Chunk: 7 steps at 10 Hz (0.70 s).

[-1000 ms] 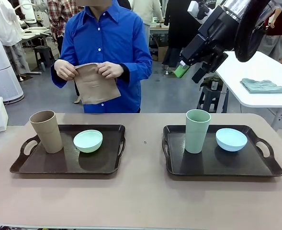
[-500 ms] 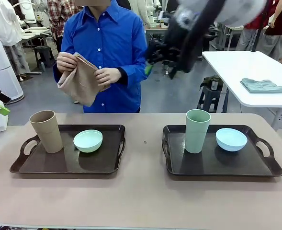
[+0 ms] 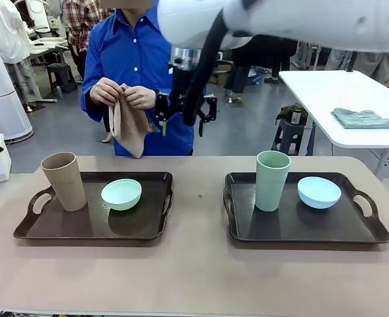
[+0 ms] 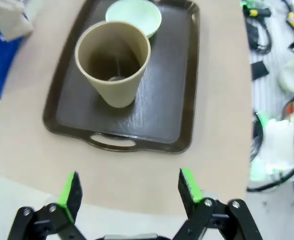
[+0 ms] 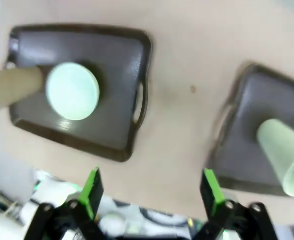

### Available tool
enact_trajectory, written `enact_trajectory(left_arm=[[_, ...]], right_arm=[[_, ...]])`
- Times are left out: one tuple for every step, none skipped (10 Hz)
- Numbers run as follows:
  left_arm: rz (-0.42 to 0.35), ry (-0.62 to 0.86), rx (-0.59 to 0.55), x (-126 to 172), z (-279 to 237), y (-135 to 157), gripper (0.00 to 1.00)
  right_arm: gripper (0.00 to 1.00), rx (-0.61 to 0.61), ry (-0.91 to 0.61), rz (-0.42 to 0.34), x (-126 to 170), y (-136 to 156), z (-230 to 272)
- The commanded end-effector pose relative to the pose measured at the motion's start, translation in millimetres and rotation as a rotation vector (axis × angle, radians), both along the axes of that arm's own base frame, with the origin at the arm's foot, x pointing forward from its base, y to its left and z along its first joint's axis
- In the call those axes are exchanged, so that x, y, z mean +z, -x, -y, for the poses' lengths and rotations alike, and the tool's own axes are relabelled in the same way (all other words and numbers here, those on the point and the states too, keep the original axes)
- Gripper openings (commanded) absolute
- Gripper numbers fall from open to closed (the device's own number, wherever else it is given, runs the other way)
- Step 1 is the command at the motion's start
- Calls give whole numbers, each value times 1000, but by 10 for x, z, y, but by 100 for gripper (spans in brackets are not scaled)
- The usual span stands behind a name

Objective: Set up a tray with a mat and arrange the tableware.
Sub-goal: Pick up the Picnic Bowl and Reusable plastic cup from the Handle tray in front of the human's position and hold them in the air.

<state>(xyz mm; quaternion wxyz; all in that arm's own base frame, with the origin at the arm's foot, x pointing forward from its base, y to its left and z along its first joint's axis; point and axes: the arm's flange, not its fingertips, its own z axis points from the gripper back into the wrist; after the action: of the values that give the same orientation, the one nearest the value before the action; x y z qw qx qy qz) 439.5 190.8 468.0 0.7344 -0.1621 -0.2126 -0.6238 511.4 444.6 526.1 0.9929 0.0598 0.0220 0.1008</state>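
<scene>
Tableware stands on two dark trays with no mat under it. On the left tray (image 3: 88,236), the tan cup (image 3: 63,180) is upright at the handle end, with the mint bowl (image 3: 121,193) just beside it. On the right tray (image 3: 300,230), the sage green cup (image 3: 272,179) is upright, with the pale blue bowl (image 3: 319,191) just beside it. The mat (image 3: 129,125), a tan cloth, hangs from the person's hands (image 3: 105,92) at the far side of the table (image 3: 201,277), clear of both trays.

Status, as I judge it: early. No mat is laid, and every piece rests on bare tray floor. Each would have to come off before a mat can go down and arranging can begin.

Grippers: I read the left gripper (image 4: 130,187) with fingers wide apart and nothing between them, near the table's edge beyond the handle end of the left tray. The right gripper (image 5: 150,186) is likewise spread and empty. In the front view its arm reaches across the middle, high up, close to the person and the cloth.

Clearances: each tray has a raised rim and cut-out handles at both ends, so I would approach cups from above, not across the rim. A bare strip of table runs between the trays and a wider band lies along the near edge. Either would serve for setting lifted pieces down. Cup and bowl stand close together on each tray, which leaves a spread finger little room on the bowl side. I would keep the right arm away from the person's hands.
</scene>
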Motion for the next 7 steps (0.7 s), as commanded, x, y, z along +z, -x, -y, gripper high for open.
enact_trajectory(left_arm=[[105,80,-53,-43,-62,-101,100],[107,107,-60,-101,-51,-127,100],[113,132,-89,-166,-19,-121,100],[109,153,-112,-240,23,-185,100],[109,168,-125,-320,60,-184,100],[108,181,-140,-378,92,-208,100],[115,200,-144,-425,146,-196,100]], right_arm=[[100,-74,18,-18,43,-430,-481],[100,-91,-17,-18,-124,-441,-626],[100,-94,-57,-31,-259,-404,-741],[100,-118,-81,-6,-369,-401,-830],[100,-127,-84,38,-442,-350,-877],[100,-124,-82,56,-518,-317,-907],[100,-108,-88,33,-602,-269,-908]])
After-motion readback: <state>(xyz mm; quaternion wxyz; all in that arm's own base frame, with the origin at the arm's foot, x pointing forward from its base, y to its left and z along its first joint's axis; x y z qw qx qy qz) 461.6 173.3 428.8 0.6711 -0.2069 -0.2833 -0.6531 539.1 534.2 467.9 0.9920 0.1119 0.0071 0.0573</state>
